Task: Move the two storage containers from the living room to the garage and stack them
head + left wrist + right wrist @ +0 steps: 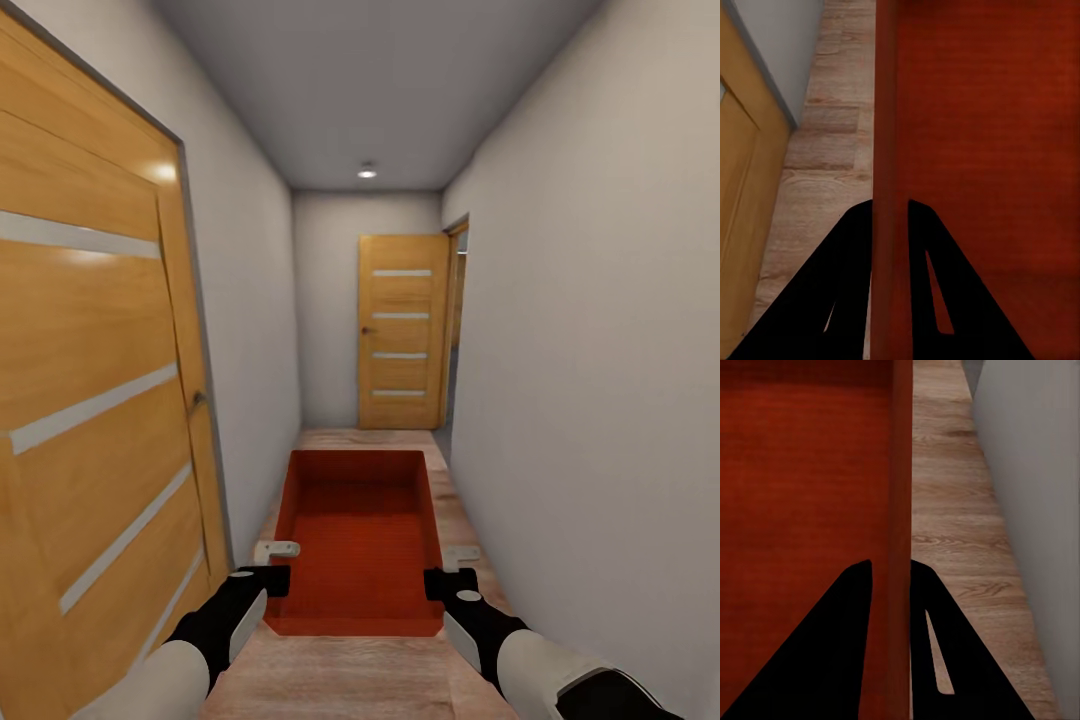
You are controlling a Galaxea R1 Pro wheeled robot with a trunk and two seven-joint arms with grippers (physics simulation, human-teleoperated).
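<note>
Left gripper (268, 565): clamped on the storage container's (360, 535) left wall.
Right gripper (452, 570): clamped on its right wall.
Container: carried above hallway wood floor (350, 680).

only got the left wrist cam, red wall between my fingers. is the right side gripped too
Observer: Yes. The right end effector straddles the storage container's opposite long wall.
Operator: where are we
Observer: In a narrow hallway with a wood plank floor; a wooden door stands at the far end.
Operator: anything in the box
Observer: No, the head view shows its bottom bare.
</note>
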